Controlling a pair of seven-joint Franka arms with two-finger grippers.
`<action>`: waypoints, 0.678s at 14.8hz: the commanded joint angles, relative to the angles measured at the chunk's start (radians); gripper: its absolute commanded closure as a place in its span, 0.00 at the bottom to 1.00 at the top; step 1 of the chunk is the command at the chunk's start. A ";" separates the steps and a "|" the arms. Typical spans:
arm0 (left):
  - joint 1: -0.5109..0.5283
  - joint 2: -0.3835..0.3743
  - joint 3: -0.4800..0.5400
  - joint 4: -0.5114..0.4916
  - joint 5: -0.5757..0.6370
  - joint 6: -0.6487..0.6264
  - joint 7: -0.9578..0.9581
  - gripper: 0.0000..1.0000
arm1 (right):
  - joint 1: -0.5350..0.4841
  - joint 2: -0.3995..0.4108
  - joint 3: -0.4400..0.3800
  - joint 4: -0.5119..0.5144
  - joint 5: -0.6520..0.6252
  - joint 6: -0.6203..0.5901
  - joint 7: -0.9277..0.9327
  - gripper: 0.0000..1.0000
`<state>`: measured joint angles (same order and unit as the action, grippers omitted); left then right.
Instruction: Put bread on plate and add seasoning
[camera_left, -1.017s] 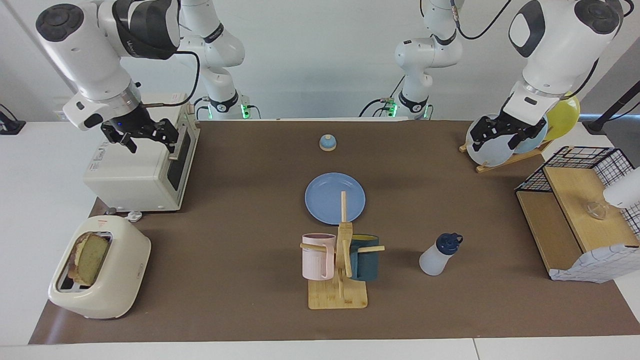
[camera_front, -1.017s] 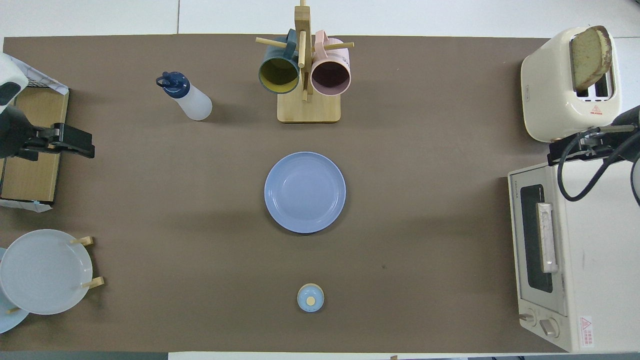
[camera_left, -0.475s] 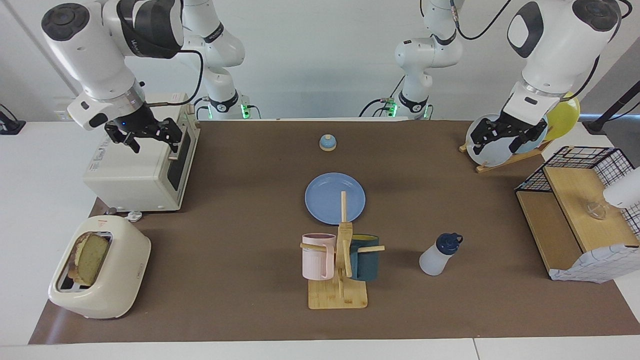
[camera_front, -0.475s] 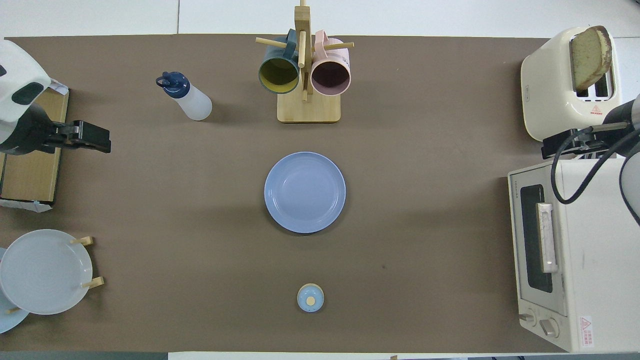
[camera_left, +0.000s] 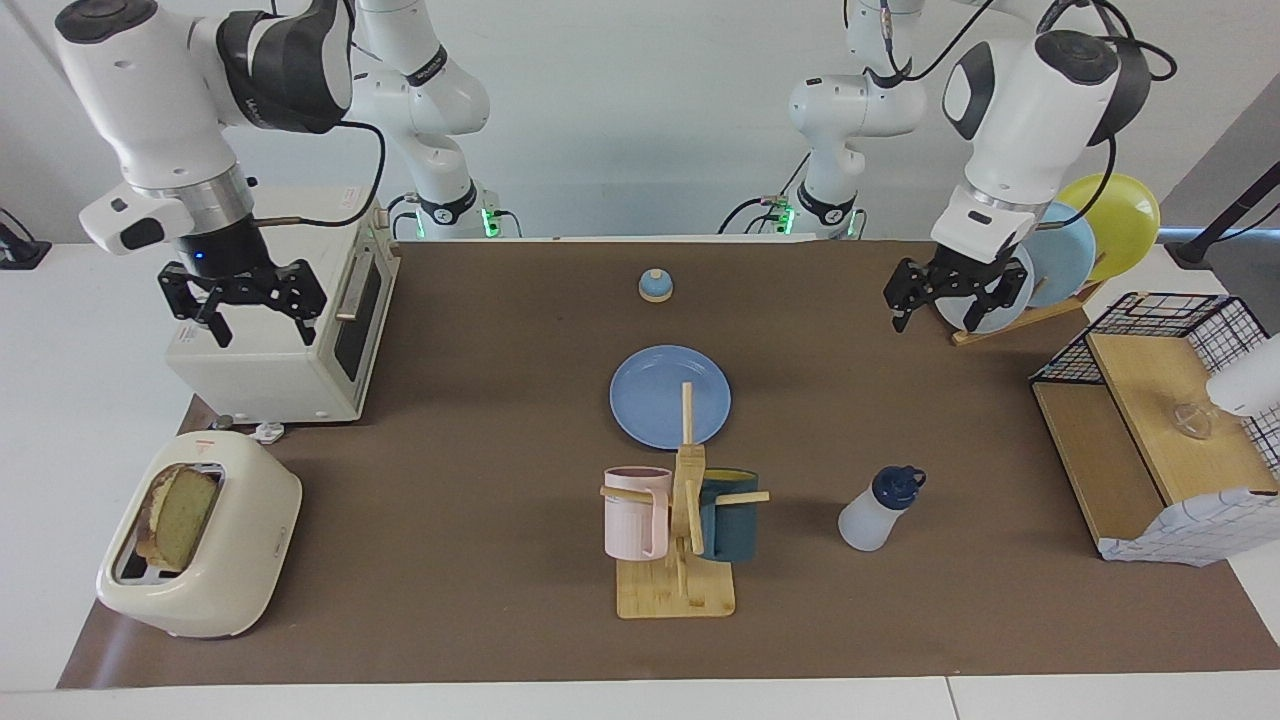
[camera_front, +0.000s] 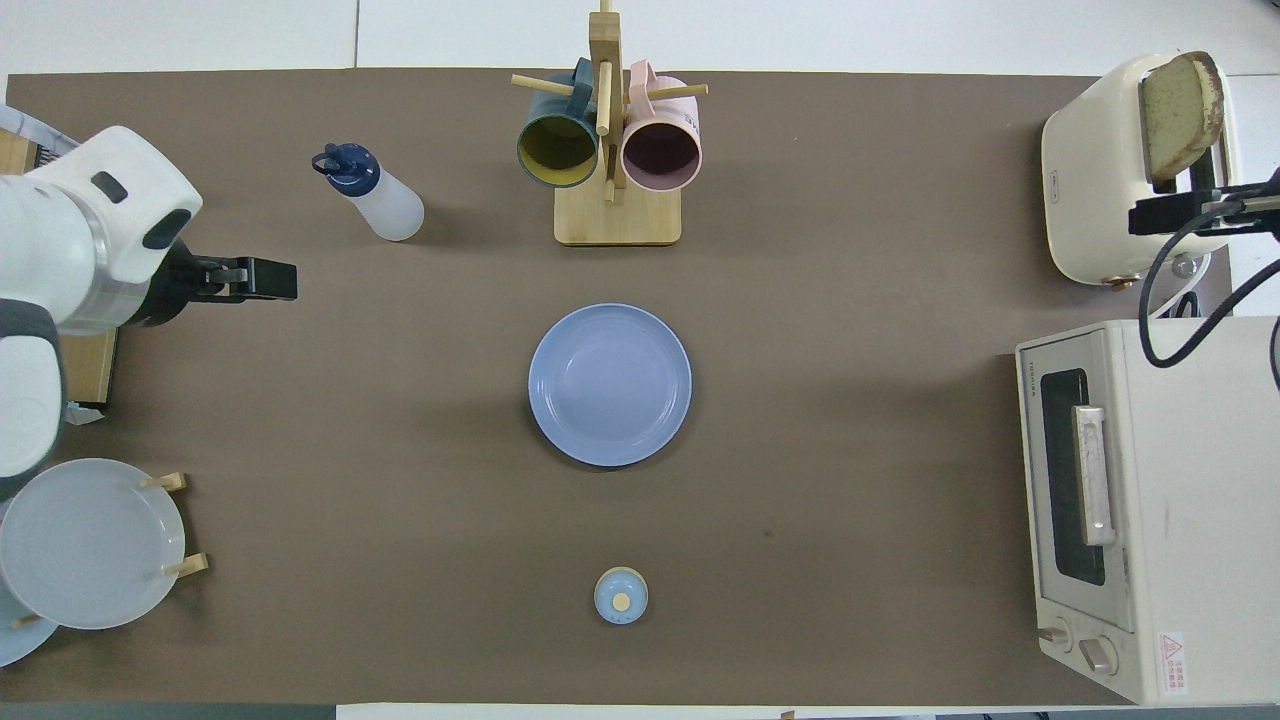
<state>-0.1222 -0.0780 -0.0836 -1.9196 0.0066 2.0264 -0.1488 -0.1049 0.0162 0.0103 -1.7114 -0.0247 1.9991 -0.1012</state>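
Right gripper: jaws spread wide, nothing held, raised over the toaster at the right arm's end of the table.
Left gripper: jaws likewise spread, nothing held, up above the brown mat just beside the plate rack.
Toaster: cream, holding the bread upright in a slot — one tan-greenish slice with a darker brown crust, its top half standing clear.
Plate: round, medium blue, flat on the mat at mid-table with nothing on it.
Mug tree: wooden, farther from the robots than the plate — one pink and one dark teal mug hung on it.
Seasoning: translucent whitish bottle, navy looped cap, beside the mug tree toward the left arm's end.
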 joint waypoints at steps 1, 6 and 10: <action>-0.019 -0.124 0.007 -0.250 0.001 0.249 -0.046 0.00 | -0.024 0.028 0.005 -0.016 0.008 0.154 -0.025 0.08; -0.111 -0.148 0.005 -0.441 0.004 0.558 -0.048 0.00 | -0.035 0.149 0.002 -0.005 -0.035 0.360 -0.025 0.11; -0.123 -0.132 0.004 -0.551 0.007 0.774 -0.046 0.00 | -0.052 0.165 -0.001 -0.017 -0.138 0.368 -0.032 0.12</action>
<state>-0.2332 -0.1873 -0.0885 -2.3984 0.0066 2.7034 -0.1854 -0.1369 0.1917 0.0023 -1.7217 -0.1226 2.3683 -0.1080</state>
